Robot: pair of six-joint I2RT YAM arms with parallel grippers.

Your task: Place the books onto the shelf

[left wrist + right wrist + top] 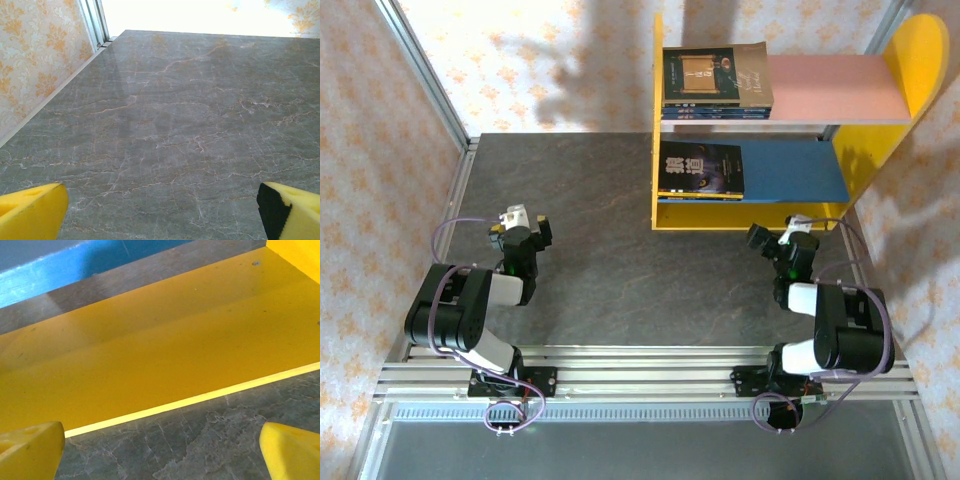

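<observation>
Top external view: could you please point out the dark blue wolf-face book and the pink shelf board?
Dark blue wolf-face book (700, 168), top external view, cover centre.
Pink shelf board (830, 88), top external view, bare right part.

Small shelf (910, 60), far right: yellow sides, pink board (830, 85) on top, blue board (790, 170) below. Flat on pink board, stack of books (715, 80); flat on blue board, dark blue wolf book (700, 168); both at left end.

grey marbled table (600, 200) bears the shelf (918, 50): stacked books (715, 80) on its pink board (830, 85), one book (700, 170) on the blue board (795, 170).
</observation>
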